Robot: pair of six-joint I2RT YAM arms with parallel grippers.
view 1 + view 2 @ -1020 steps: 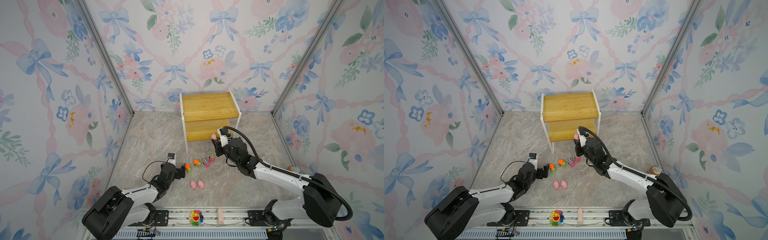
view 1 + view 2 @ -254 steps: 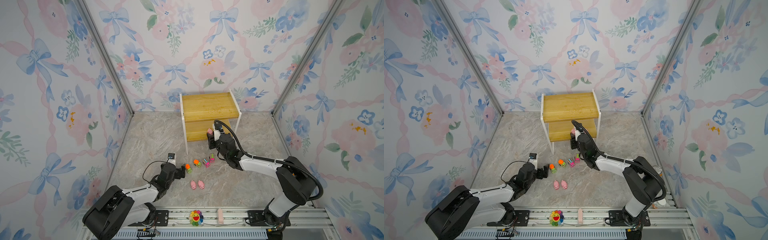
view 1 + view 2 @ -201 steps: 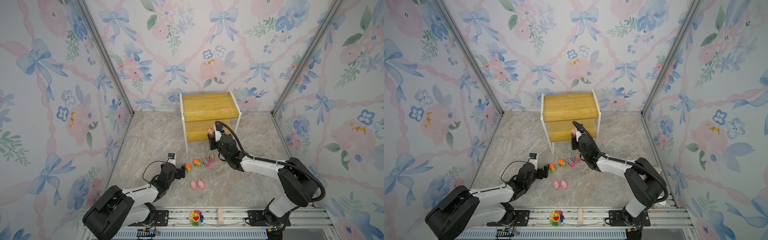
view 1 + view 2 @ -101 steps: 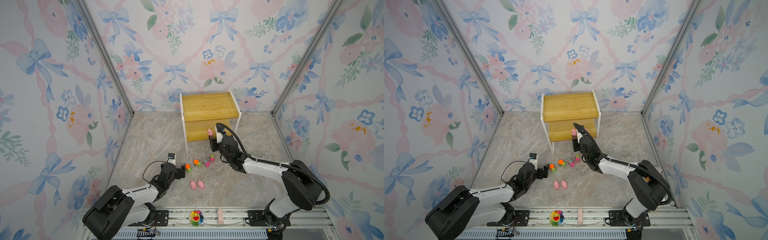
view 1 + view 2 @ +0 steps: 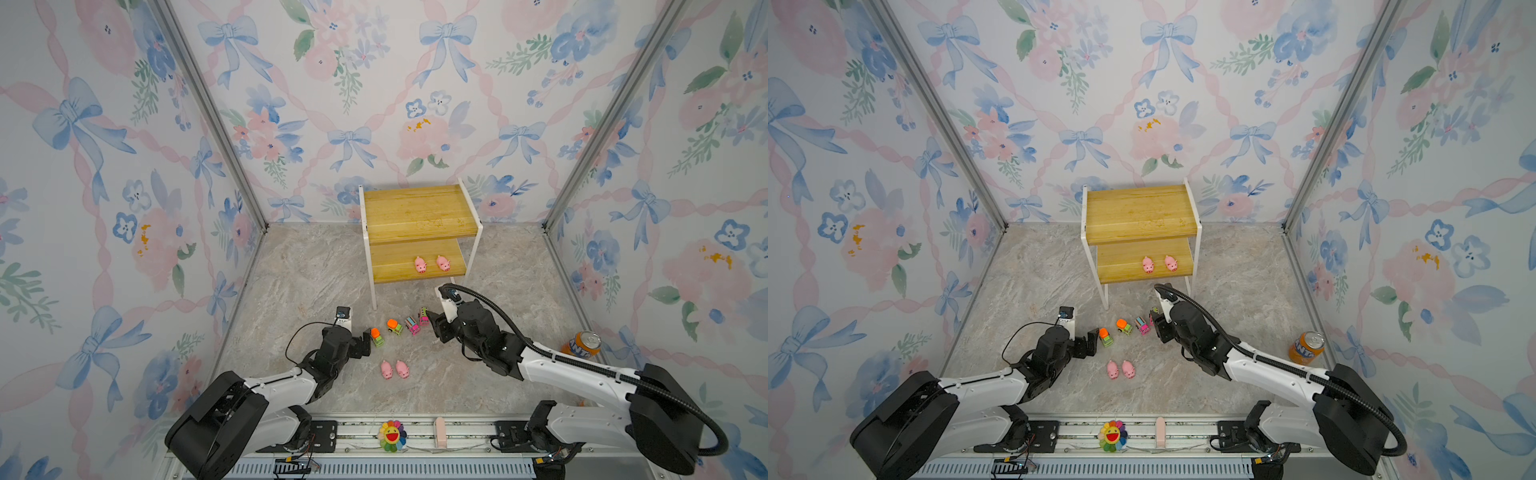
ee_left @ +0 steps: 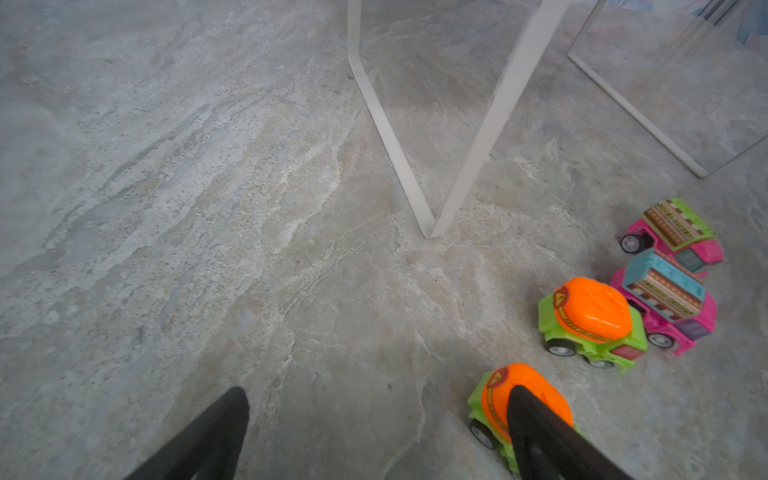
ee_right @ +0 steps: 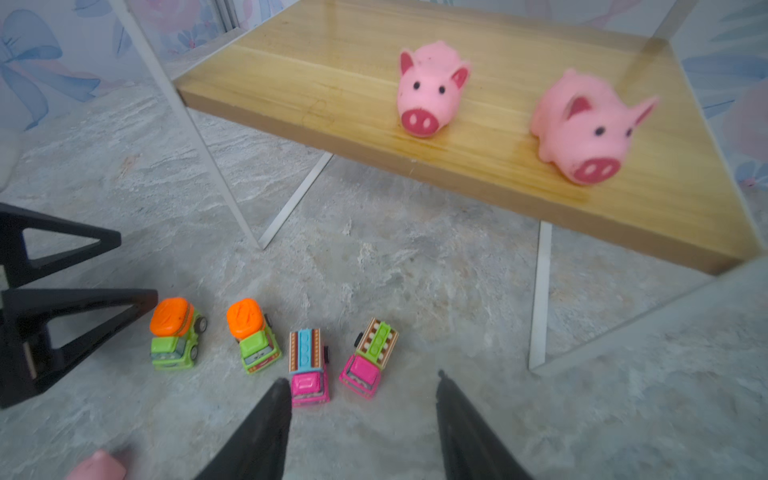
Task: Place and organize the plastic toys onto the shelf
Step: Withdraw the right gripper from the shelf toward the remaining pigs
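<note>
The shelf (image 5: 417,214) stands at the back. Two pink pigs (image 5: 420,264) (image 7: 590,124) sit on its lower board. On the floor in front lie two green trucks (image 5: 394,326) (image 7: 172,334), two pink trucks (image 5: 412,325) (image 7: 309,368) and two more pigs (image 5: 386,369). My right gripper (image 5: 436,328) (image 7: 361,376) hovers open and empty just to the right of the pink trucks. My left gripper (image 5: 365,343) (image 6: 377,390) is open above the floor. The nearest green truck (image 6: 523,399) lies just outside one of its fingers.
An orange soda can (image 5: 584,345) stands at the right wall. A smiling flower (image 5: 392,434) and a pale pink block (image 5: 439,428) sit on the front rail. The shelf's thin white legs (image 6: 469,158) rise close behind the trucks.
My right gripper has let go of a pig on the lower board, opened and drawn back toward the front, beside the pink trucks. The left arm has not moved.
</note>
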